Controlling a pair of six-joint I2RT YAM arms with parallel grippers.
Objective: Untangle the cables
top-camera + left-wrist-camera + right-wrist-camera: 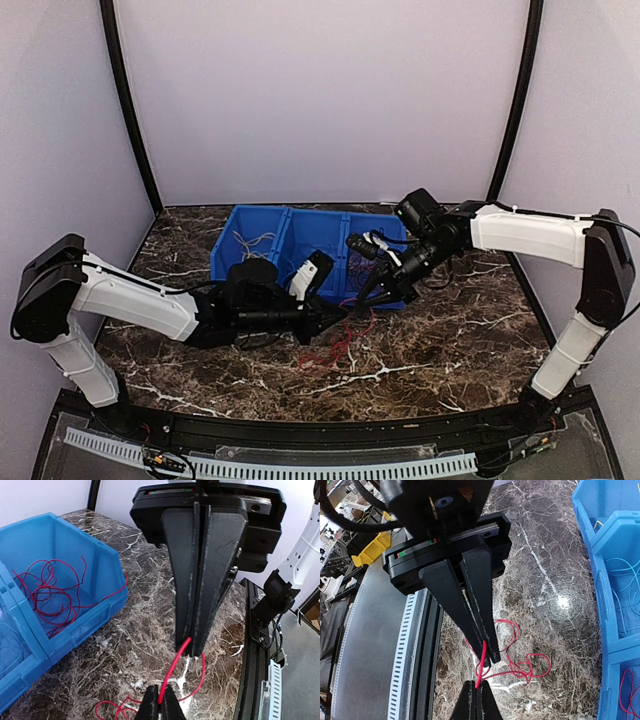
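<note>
Above the marble table (450, 350), left gripper (192, 649) and right gripper (489, 656), both jaws clamped on one red cable (171, 672).

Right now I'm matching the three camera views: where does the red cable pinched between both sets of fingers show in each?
Top external: red cable at centre, just in front of the blue bin.
Left wrist: lower centre; bin at left.
Right wrist: lower centre; bin at right edge.
Shared landmark: the blue bin.
</note>
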